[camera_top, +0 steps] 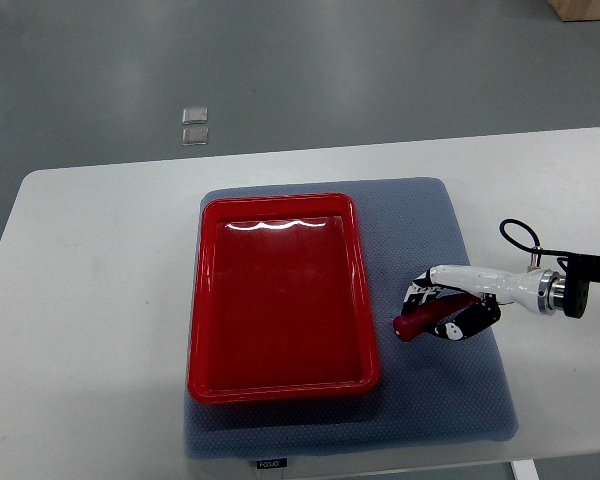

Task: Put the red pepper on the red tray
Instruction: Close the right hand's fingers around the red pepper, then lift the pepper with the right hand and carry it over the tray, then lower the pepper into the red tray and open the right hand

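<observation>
Seen steeply from above, a white table point(100, 290) fills most of the picture, with grey floor beyond its far edge. A blue-grey padded mat point(435, 400) lies on the middle of the table. On the left part of the mat sits a glossy red tray point(208, 300), rectangular with rounded corners and a raised rim, its long sides running away from the robot. Light glints along the tray's far end.

The robot's right arm comes in from the right edge of the picture, low over the table, with a black cable looped above its wrist. Its right hand point(452, 310), white on the back with black finger parts, lies over the mat just right of the tray. The fingers point(472, 322) are curled around a red pepper point(427, 318), a long slim one, clamped on its right portion. The pepper lies tilted, its free end pointing left and slightly toward the robot, close to the tray's right rim but still outside it, over the mat.

On the floor past the table, two small pale square markers point(194, 126) sit one above the other. A brown box corner point(585, 9) shows at the top right.
</observation>
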Tool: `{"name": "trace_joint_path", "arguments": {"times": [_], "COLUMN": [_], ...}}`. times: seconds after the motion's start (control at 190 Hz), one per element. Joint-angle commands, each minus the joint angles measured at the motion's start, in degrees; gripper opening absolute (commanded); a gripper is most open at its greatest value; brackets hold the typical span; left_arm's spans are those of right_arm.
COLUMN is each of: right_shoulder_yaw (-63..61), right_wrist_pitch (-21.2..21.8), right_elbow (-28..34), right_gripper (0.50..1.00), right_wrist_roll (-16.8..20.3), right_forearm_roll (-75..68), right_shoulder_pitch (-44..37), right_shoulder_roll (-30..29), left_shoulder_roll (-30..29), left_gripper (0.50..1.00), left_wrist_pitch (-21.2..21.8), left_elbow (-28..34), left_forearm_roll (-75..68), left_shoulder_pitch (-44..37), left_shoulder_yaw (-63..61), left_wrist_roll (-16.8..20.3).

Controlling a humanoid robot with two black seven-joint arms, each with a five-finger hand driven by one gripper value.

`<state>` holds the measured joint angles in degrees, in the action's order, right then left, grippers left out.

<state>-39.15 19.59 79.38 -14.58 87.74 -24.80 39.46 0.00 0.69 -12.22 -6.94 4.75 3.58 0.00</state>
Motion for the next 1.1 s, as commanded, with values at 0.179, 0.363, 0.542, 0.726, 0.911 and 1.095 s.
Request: {"name": "trace_joint_path", "arguments": {"times": [0.179, 0.363, 0.542, 0.726, 0.911, 1.095], "right_shoulder_yaw": [-0.13, -0.22, -0.13, 0.74, 2.40, 7.86], "right_wrist_pitch": [0.10, 0.19, 0.36, 0.19, 0.10, -0.96], "right_elbow": [0.34, 0.34, 0.16, -1.68, -8.17, -16.27], "right_gripper": [0.500, 0.500, 0.500, 0.500, 0.500, 0.500], "right_wrist_roll": [-0.53, -0.71, -0.80, -0.80, -0.71, -0.71], "right_forearm_roll": [-1.08, -1.17, -1.26, -2.75, -2.58, -2.31], "right_shoulder_pitch": [-3.59, -5.17, -6.93, -11.06, -15.62, -19.94], "right_shoulder_roll": [2.90, 2.90, 2.11, -2.63, -11.39, -19.77], "left_shoulder_roll": [0.00, 0.00, 0.00, 0.00, 0.00, 0.00], "left_gripper": [1.000, 1.000, 1.000, 1.000, 1.000, 1.000], "left_wrist_pitch": [0.01, 0.01, 0.01, 0.01, 0.01, 0.01], "left_elbow": [0.00, 0.00, 0.00, 0.00, 0.00, 0.00], "left_forearm_roll": [-0.01, -0.10, -0.01, -0.01, -0.01, -0.01], "left_shoulder_pitch": [0.00, 0.00, 0.00, 0.00, 0.00, 0.00], "left_shoulder_yaw": [-0.06, -0.06, -0.06, -0.24, -0.15, -0.06], "left_wrist_roll": [0.00, 0.00, 0.00, 0.00, 0.00, 0.00]}}
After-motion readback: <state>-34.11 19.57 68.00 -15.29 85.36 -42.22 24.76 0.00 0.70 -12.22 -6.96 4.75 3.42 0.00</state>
